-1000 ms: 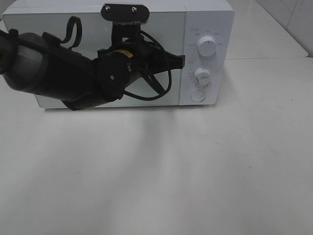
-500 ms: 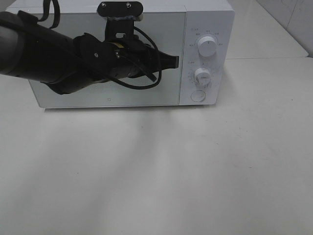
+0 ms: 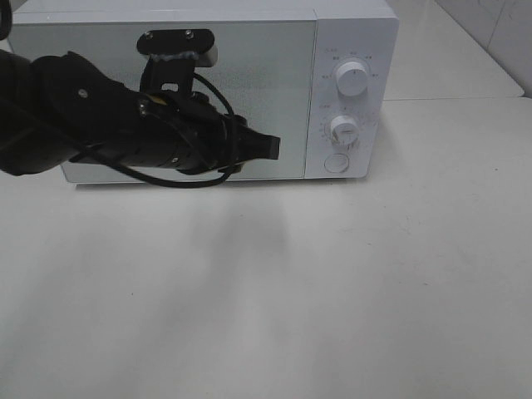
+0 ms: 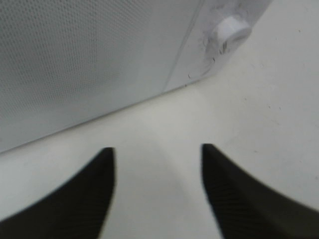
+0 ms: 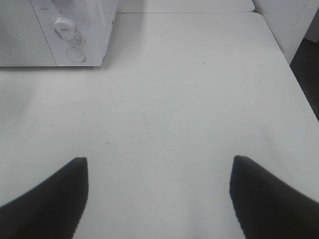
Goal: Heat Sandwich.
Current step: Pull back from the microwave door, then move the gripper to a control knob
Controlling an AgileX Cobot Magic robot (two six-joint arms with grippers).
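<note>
The left gripper (image 4: 157, 149) stands partly wide, its two dark fingers (image 4: 75, 199) apart with only bare table (image 4: 159, 124) showing between them; it holds nothing. From the high camera, the left gripper (image 3: 268, 148) hangs in front of the microwave (image 3: 349, 25), before the lower part of the door (image 3: 266, 83) and on the side nearer the control panel. The wrist view shows a strip of table between the fingertips and the microwave's bottom front edge, so the fingers are not touching the door (image 4: 75, 59). The black left arm (image 3: 75, 116) reaches in across the front of the microwave from the side away from the panel, and a looped cable (image 3: 212, 91) hangs off it.

The right gripper (image 5: 159, 159) is wide and empty, over the table (image 5: 189, 89), well apart from the microwave (image 5: 99, 15) and out in front of its panel side.

The microwave door is shut. Beside it, the panel carries an upper knob (image 3: 352, 80), a lower knob (image 3: 343, 129) and a round button (image 3: 336, 162).

The sandwich shows in none of the views, so I cannot tell where it lies.
</note>
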